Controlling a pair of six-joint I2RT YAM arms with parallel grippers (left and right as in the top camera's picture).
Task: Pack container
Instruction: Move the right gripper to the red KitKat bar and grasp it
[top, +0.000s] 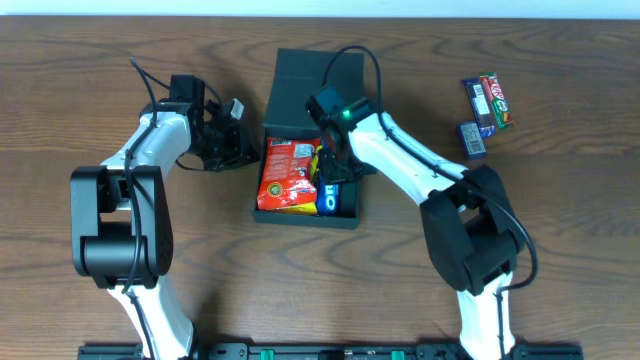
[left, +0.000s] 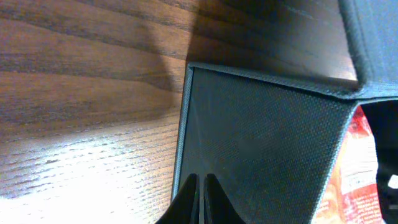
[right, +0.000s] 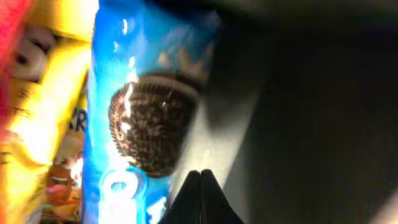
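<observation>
The dark teal-green matte rectangular box (top: 303, 88) sits mid-way across the brown wood-grain bench (top: 90, 60), its hinged flap lid lying open toward the far side. Inside lie a red and orange snack packet (top: 287, 172) and, just beside it on the right, a blue biscuit packet (right: 149, 118) printed with a dark sandwich biscuit. The right pincer (right: 200, 186) hangs inside the box beside the blue packet, its fingers pressed together on nothing. The left pincer (left: 200, 190), likewise pressed together and empty, is at the box's outer left wall; whether it touches, I cannot tell. Well apart to the right lie small wrapped bars (top: 488, 105).
</observation>
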